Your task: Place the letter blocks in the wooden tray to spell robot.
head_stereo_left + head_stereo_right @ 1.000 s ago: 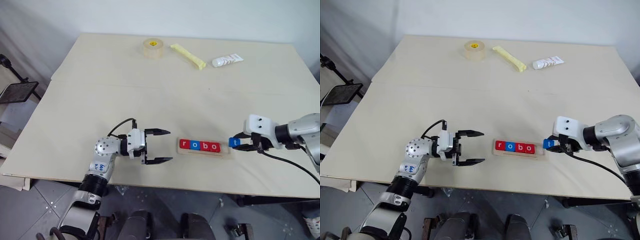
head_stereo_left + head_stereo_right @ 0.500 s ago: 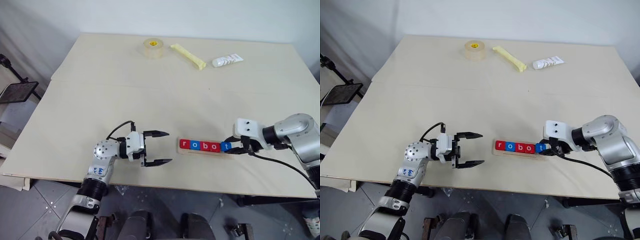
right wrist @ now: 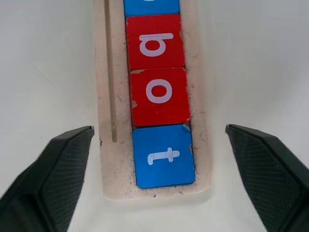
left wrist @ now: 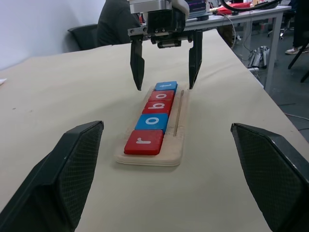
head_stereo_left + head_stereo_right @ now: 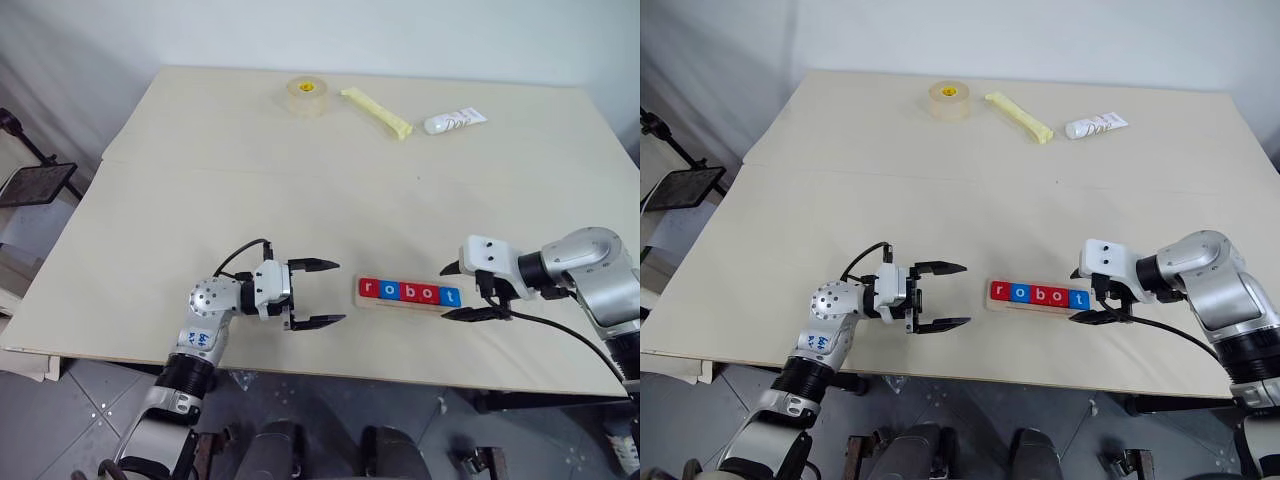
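The wooden tray (image 5: pixel 408 306) lies near the table's front edge. Five letter blocks sit in a row in it, reading r (image 5: pixel 368 289), o (image 5: pixel 386 290), b (image 5: pixel 405 292), o (image 5: pixel 428 293), t (image 5: pixel 450 296). My right gripper (image 5: pixel 442 293) is open at the tray's right end. Its fingers (image 3: pixel 53 179) stand clear on either side of the blue t block (image 3: pixel 164 155), which lies flat in the tray (image 3: pixel 108 159). My left gripper (image 5: pixel 341 291) hovers open and empty just left of the tray, pointing along it at the red r block (image 4: pixel 144 141).
At the far side of the table lie a tape roll (image 5: pixel 306 96), a pale yellow stick (image 5: pixel 376 111) and a white tube (image 5: pixel 454 121). The table's front edge (image 5: pixel 400 372) runs just below the tray. A black stand (image 5: pixel 40 183) sits off the table's left side.
My right gripper carried the blue t block left to the tray's right end, set it beside the second o, and opened. The left gripper stayed where it was.
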Controlling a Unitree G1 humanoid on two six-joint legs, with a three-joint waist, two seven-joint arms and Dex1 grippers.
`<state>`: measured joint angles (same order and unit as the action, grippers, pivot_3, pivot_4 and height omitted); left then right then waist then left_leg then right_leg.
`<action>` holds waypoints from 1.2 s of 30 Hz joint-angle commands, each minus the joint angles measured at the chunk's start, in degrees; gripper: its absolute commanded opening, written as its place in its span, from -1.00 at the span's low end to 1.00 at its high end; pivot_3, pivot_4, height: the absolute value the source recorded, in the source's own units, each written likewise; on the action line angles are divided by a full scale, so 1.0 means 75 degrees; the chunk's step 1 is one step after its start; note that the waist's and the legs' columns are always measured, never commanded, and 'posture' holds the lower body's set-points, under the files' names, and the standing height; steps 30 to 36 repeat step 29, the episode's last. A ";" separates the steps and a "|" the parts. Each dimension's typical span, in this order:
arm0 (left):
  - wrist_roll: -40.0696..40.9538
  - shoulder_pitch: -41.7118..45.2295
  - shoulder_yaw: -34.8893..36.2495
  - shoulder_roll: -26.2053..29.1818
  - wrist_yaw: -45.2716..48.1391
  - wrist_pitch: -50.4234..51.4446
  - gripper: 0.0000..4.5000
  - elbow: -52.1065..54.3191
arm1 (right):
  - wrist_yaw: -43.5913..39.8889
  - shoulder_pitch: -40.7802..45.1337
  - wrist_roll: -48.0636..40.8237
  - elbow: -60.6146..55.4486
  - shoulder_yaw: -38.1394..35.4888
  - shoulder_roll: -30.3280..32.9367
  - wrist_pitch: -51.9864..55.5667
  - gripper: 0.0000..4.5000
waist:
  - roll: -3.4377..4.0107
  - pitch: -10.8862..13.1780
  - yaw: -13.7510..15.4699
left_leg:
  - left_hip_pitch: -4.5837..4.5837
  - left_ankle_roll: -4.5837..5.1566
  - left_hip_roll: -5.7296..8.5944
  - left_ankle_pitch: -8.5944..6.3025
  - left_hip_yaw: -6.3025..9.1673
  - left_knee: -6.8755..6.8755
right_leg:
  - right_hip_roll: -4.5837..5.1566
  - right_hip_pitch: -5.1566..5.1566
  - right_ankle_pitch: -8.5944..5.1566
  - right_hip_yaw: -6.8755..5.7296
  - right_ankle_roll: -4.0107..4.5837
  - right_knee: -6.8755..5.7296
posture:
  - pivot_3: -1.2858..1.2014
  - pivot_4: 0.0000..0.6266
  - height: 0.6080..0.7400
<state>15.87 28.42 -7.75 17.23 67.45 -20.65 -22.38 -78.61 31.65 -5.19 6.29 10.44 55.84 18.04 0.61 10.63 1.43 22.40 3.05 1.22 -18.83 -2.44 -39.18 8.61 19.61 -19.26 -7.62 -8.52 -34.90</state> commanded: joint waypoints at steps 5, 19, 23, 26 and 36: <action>-0.0103 0.0206 0.0119 -0.0002 -0.0447 0.0298 1.00 -0.0013 | 0.0185 -0.0968 -0.1307 -0.0540 -0.2083 0.0270 -0.0044 0.99 | -0.0002 0.0001 0.0010 | 0.0000 0.0000 0.0003 0.0000 0.0011 0.0001 | 0.0001 -0.0004 0.0000 -0.0005 0.0000 -0.0003 | 0.03 -0.52 1.00; 0.1156 0.0749 0.0927 0.0938 0.0517 0.2029 1.00 0.0326 | -0.1459 -0.3522 -0.2895 0.1900 -0.5201 0.0295 -0.3063 0.99 | -0.0010 0.0006 -0.0020 | -0.0018 -0.0003 -0.0006 0.0005 -0.0019 0.0005 | -0.0002 -0.0014 0.0000 0.0005 -0.0001 0.0001 | 0.03 -0.52 1.00; 0.1312 0.0816 0.0990 0.0936 0.0648 0.2442 1.00 0.0441 | -0.1730 -0.3515 -0.3241 0.2035 -0.5241 0.0333 -0.2944 0.99 | -0.0010 0.0005 -0.0013 | -0.0018 -0.0003 -0.0006 0.0005 -0.0015 0.0005 | -0.0001 -0.0015 0.0000 0.0006 -0.0001 0.0001 | 0.03 -0.52 1.00; 0.1323 0.0818 0.1000 0.0947 0.0736 0.2576 1.00 0.0477 | -0.1851 -0.3620 -0.3405 0.2117 -0.5232 0.0439 -0.2923 0.99 | -0.0010 0.0006 -0.0010 | -0.0017 -0.0003 -0.0005 0.0005 -0.0014 0.0005 | -0.0001 -0.0015 0.0000 0.0004 -0.0001 0.0002 | 0.03 -0.52 1.00; 0.1343 0.0780 0.1021 0.0979 0.0872 0.2623 1.00 0.0554 | -0.1852 -0.4213 -0.3751 0.1965 -0.5092 0.0812 -0.3031 0.99 | -0.0010 0.0006 0.0020 | -0.0014 -0.0002 -0.0002 0.0005 -0.0008 0.0005 | 0.0001 -0.0015 0.0000 0.0003 -0.0001 0.0002 | 0.03 -0.52 1.00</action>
